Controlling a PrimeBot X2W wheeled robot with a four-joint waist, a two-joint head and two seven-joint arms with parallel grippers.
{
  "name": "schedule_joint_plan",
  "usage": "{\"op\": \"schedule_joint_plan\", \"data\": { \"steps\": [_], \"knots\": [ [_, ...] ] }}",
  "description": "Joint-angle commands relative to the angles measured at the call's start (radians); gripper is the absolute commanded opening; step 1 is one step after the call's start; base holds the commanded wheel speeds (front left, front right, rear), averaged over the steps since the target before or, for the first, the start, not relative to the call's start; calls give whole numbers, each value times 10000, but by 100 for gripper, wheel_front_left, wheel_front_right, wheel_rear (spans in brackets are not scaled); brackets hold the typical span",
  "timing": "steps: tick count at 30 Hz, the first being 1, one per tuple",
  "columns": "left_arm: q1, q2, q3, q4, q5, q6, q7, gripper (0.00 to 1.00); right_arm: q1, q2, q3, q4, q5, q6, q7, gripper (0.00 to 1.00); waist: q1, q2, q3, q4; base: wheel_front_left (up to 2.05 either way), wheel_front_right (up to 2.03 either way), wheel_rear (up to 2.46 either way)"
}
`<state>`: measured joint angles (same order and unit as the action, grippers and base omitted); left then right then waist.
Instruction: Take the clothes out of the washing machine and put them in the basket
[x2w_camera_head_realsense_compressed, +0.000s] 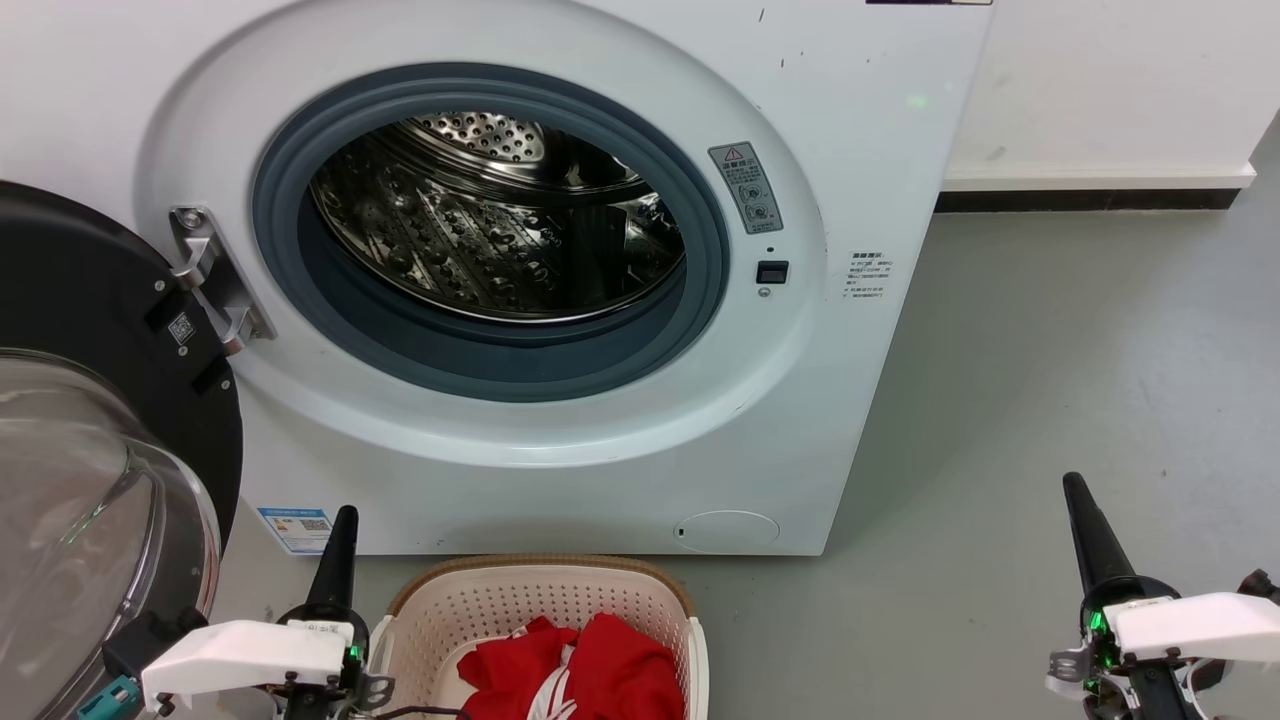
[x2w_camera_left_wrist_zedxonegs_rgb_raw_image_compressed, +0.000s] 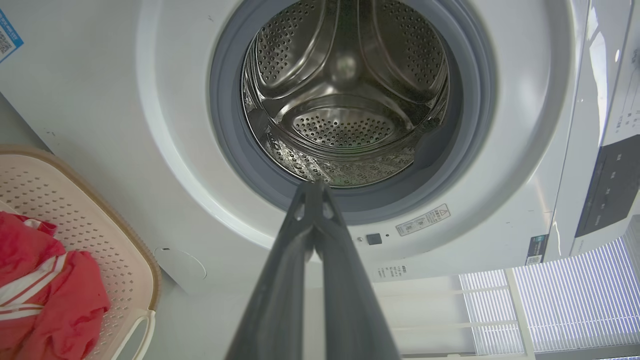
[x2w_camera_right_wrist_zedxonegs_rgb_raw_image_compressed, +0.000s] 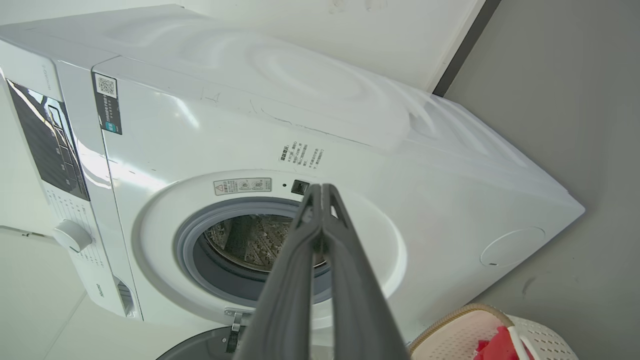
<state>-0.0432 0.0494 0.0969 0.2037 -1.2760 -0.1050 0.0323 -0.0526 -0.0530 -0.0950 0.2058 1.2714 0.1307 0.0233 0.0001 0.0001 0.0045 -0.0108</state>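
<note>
Nearest me, the left hand (x2w_camera_head_realsense_compressed: 342, 530) and the right hand (x2w_camera_head_realsense_compressed: 1078, 500) hang low either side of the basket (x2w_camera_head_realsense_compressed: 540, 566), each pressed together tip to tip and holding nothing, which reads as a resting pose. The basket sits on the floor (x2w_camera_head_realsense_compressed: 1050, 380) just before the foot of the washing machine (x2w_camera_head_realsense_compressed: 800, 400), under the opening so a short drop lands in it, and the red clothes (x2w_camera_head_realsense_compressed: 590, 665) with white stripe trim lie bunched inside. Beyond, the door (x2w_camera_head_realsense_compressed: 90, 300) is swung wide and the steel drum (x2w_camera_head_realsense_compressed: 500, 230) shows no fabric where I can see, so I judge the job finished.
</note>
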Motion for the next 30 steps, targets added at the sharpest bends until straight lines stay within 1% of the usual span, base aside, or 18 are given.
{"op": "schedule_joint_plan", "data": {
  "steps": [1,30],
  "knots": [
    [-181,11,25,-4,-229,-48,58,0,-223,-50,-25,7,257,2,60,0,0,-1,-1,4,0,0,0],
    [-589,11,154,327,-2580,-227,639,0,-548,-39,-109,306,2661,1,679,0,-1,-1,-10,77,0,0,0]
  ]
}}
